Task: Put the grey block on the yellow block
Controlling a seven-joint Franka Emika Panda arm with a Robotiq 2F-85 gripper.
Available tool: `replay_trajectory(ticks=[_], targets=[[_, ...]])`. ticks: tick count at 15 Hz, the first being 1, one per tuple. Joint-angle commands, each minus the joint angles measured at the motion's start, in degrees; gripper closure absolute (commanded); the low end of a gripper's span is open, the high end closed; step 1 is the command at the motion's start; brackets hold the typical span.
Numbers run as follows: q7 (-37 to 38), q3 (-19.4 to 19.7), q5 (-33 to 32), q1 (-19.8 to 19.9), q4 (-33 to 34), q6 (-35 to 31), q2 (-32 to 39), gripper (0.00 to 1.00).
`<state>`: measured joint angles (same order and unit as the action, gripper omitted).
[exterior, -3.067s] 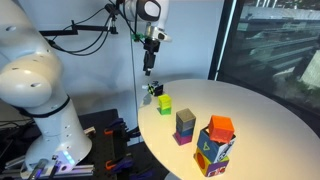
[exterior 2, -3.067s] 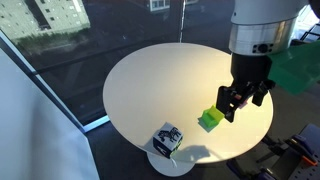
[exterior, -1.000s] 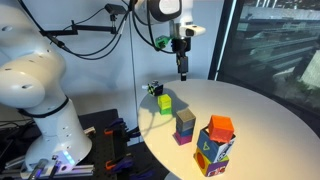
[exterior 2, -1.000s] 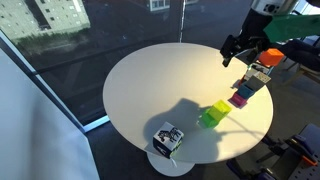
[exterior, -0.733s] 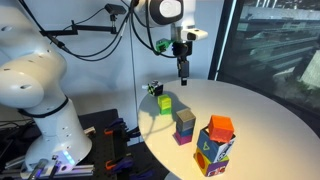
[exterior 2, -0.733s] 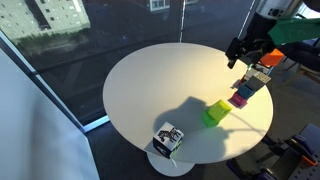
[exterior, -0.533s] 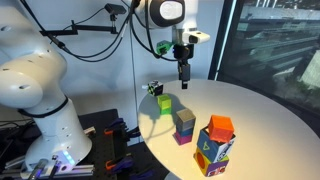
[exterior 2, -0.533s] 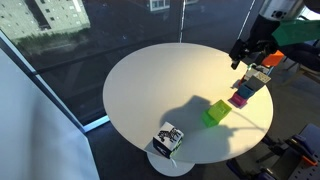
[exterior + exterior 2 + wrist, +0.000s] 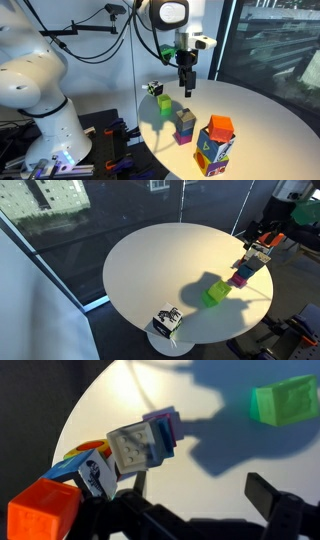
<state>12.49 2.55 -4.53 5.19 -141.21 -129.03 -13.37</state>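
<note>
The grey block [image 9: 186,119] sits on top of a blue block [image 9: 183,137] on the round white table; it also shows in an exterior view [image 9: 251,267] and in the wrist view [image 9: 138,448]. The yellow block [image 9: 164,103] lies apart from it, nearer the table edge, and shows in an exterior view [image 9: 212,294] and in the wrist view [image 9: 285,402]. My gripper [image 9: 187,89] is open and empty and hangs well above the grey block. It also shows in an exterior view [image 9: 258,244] and in the wrist view [image 9: 205,495].
A large multicoloured block [image 9: 213,152] with an orange cube [image 9: 221,126] on it stands beside the grey stack. A small patterned cube [image 9: 167,319] sits at the table rim [image 9: 120,290]. Dark windows surround the table.
My gripper has moved away from the yellow block, across the table, towards the grey block. The blocks have not moved.
</note>
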Motion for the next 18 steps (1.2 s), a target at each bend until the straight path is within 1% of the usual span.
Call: replay_trajectory(ticks=[1,5,8,9,10,18], targets=[[-7.49,1.81,-1.22,0.86,-1.44,0.01,-2.01,0.0],[-13.33,3.27,-3.14,1.74,-1.89,-0.39,-1.67,0.0],[-15.53,3.79,-4.77,1.97,-2.26,-0.61,-1.45,0.0],[-15.71,3.78,-5.21,1.95,-2.35,-0.63,-1.39,0.0],[-14.09,3.58,-3.65,1.6,-1.55,0.01,-0.5,0.0],[-14.13,3.58,-3.79,1.6,-1.61,0.01,-0.28,0.0]])
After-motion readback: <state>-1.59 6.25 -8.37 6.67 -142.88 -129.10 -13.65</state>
